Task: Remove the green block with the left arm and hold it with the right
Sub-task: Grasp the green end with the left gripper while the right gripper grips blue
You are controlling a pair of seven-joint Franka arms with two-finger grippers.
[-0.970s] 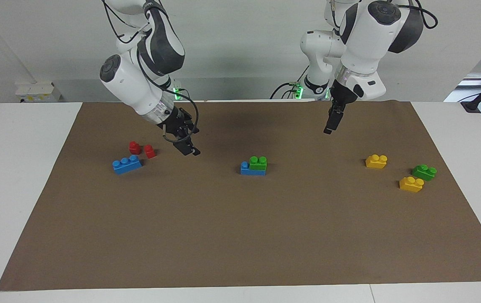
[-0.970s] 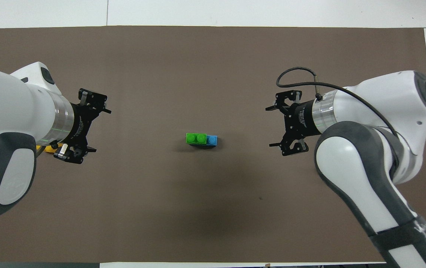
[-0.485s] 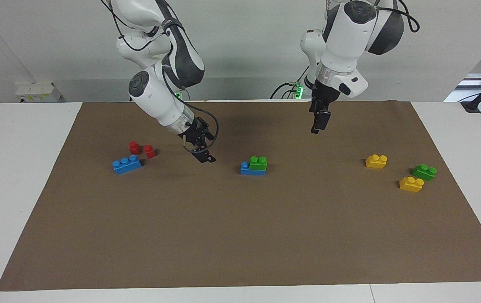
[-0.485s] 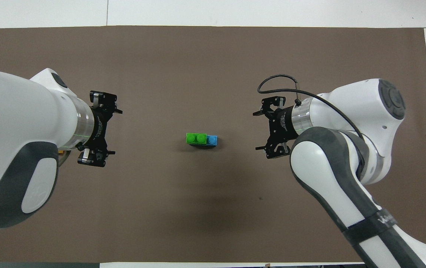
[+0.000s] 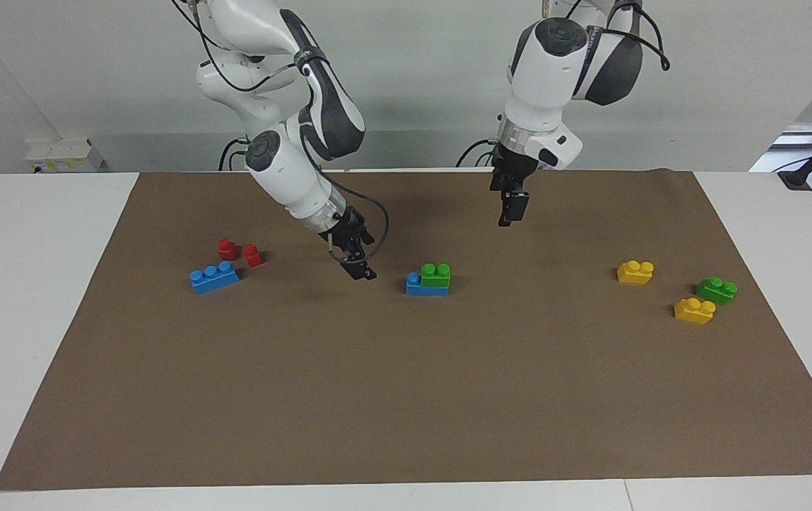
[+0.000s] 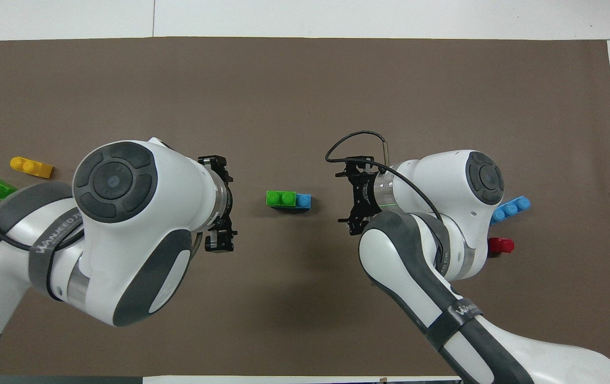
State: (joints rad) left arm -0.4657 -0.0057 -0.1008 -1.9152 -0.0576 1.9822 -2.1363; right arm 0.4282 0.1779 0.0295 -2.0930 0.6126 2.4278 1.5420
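Bare mat (image 5: 406, 383) all round green block (image 5: 436, 275); tools apparently clear.

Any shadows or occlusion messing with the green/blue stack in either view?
Facing view: soft arm shadows fall on the brown mat nearer the robots than the green block; block evenly lit, unoccluded. Overhead view: a faint dark patch on the mat nearer the robots than the stack, no glare; both arms' bulk hides part of the mat, not the blue brick under the block.

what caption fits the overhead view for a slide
Both open tools, left and right, flank the green block stacked on a blue brick.
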